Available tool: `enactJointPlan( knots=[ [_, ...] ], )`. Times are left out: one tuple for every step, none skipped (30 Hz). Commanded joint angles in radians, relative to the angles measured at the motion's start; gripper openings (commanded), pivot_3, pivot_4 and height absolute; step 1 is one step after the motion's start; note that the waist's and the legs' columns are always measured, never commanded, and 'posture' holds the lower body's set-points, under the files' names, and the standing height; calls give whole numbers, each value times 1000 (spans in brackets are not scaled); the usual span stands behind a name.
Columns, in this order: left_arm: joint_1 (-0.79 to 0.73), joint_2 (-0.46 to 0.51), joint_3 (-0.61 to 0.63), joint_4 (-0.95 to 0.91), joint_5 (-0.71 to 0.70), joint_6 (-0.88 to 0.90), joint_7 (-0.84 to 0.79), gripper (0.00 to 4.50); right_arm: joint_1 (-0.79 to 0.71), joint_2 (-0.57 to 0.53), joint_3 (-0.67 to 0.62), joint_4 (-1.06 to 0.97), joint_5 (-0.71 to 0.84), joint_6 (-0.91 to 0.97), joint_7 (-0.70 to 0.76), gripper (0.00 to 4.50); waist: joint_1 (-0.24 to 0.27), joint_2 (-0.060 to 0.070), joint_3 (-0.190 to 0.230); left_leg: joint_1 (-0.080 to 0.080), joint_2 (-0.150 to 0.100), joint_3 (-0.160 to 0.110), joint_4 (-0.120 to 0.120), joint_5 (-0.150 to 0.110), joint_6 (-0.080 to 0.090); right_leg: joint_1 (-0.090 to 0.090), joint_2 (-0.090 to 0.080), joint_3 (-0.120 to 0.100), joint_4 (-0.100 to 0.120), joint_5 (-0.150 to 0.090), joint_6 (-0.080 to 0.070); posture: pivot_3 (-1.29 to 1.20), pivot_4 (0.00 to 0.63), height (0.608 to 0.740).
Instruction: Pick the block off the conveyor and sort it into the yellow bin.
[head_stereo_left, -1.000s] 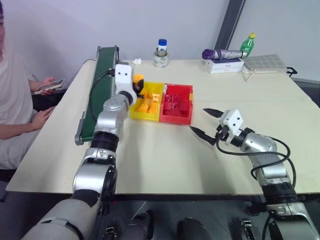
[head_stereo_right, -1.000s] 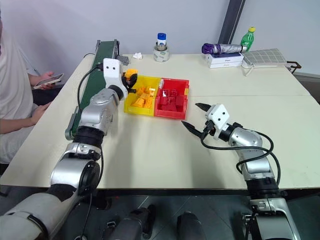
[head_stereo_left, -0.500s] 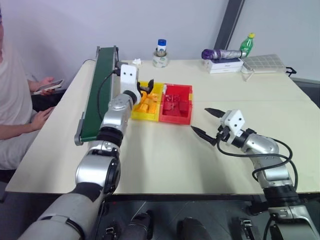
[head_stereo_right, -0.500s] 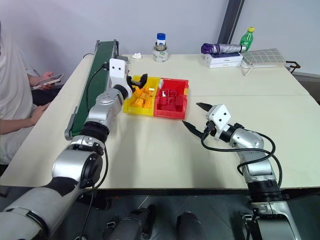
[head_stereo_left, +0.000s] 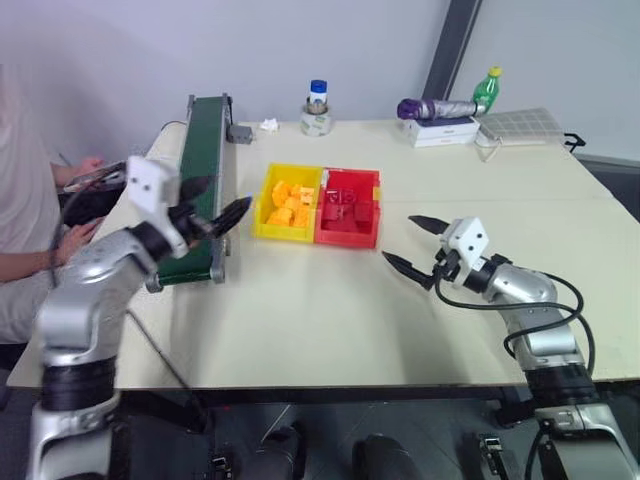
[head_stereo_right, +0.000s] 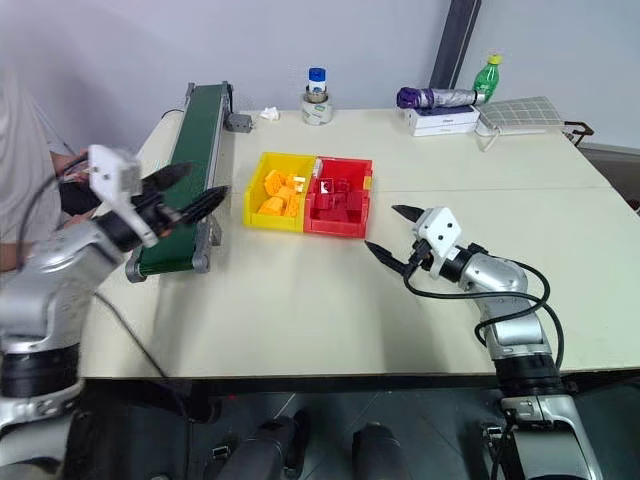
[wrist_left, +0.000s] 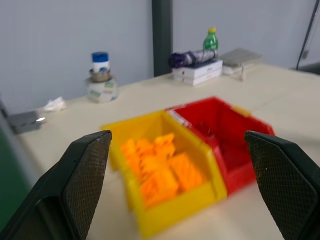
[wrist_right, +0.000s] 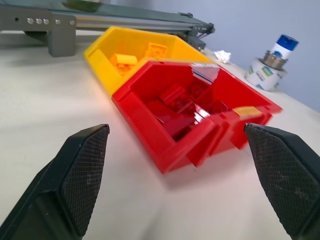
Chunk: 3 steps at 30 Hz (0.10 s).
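- Yellow-orange blocks (head_stereo_right: 276, 195) lie heaped inside the yellow bin (head_stereo_right: 258, 176); which one is the task's block cannot be told, and neither gripper holds anything.
- Left gripper (head_stereo_left: 213, 209) hangs over the near end of the conveyor (head_stereo_left: 203, 150), its jaws spread wide and empty, pointing toward the bins.
- In the left wrist view, its two black fingers (wrist_left: 85, 176) frame the yellow bin and the red bin (wrist_left: 226, 129) from a distance.
- Right gripper (head_stereo_right: 390, 232) hovers just above the table (head_stereo_right: 300, 300), near the red bin's front corner, jaws wide apart and empty.
- Yellow bin and red bin sit joined side by side near the middle of the table, the yellow one nearer the conveyor; small red blocks (wrist_right: 179, 107) fill the red one.
- Conveyor runs along the table's left edge, its green belt bare where visible.
- At the table's far edge stand a blue-capped jar (head_stereo_right: 317, 82) on a tape roll (head_stereo_right: 318, 108), a crumpled tissue (head_stereo_right: 268, 114), a folded purple umbrella (head_stereo_right: 432, 97) on a white box (head_stereo_right: 445, 120), and a green bottle (head_stereo_right: 484, 76).
- A person (head_stereo_left: 25, 160) sits at the left, beside the conveyor.
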Motion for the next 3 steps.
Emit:
enactJointPlan(
  knots=[
    [53, 43, 81, -14, -22, -19, -24, 4456, -28, 2, -10, 3, 7, -29, 12, 4500, 0, 0, 0, 0, 0, 0, 0, 0, 0, 0, 0, 0, 0, 0, 0, 0, 150, 740],
    [84, 58, 102, 3, -16, -39, -43, 4456, -31, 2, -9, 6, 6, -30, 15, 4500, 0, 0, 0, 0, 0, 0, 0, 0, 0, 0, 0, 0, 0, 0, 0, 0, 150, 740],
    [113, 73, 107, 18, 8, -68, -54, 4456, -33, 2, -9, 6, 7, -29, 17, 4500, 0, 0, 0, 0, 0, 0, 0, 0, 0, -1, 0, 0, 0, 0, 0, 0, 150, 740]
  ],
)
